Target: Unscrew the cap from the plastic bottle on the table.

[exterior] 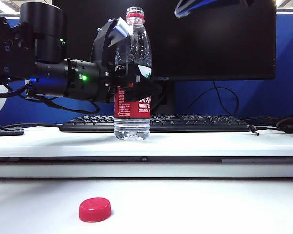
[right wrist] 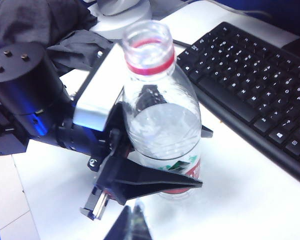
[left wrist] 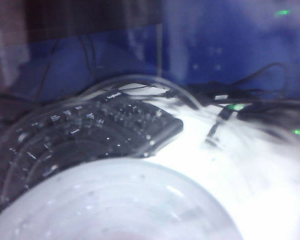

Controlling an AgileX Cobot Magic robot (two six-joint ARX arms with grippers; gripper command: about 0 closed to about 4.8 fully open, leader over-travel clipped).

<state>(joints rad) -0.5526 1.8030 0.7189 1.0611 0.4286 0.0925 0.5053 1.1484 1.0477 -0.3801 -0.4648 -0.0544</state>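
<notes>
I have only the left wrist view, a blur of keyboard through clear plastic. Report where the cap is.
Observer: The cap is off. It lies at the front of the table, apart from the plastic bottle.
Operator: Confirm the neck.
Observer: The right wrist view shows the mouth open and bare, with only the red neck ring below it.
Operator: Give me the left gripper.
Observer: The left gripper clamps the bottle's middle. The bottle stands upright on the raised ledge.
Operator: Now the right.
Observer: The right gripper hangs above, right of the bottle's top, shut with nothing between its fingers.
</notes>
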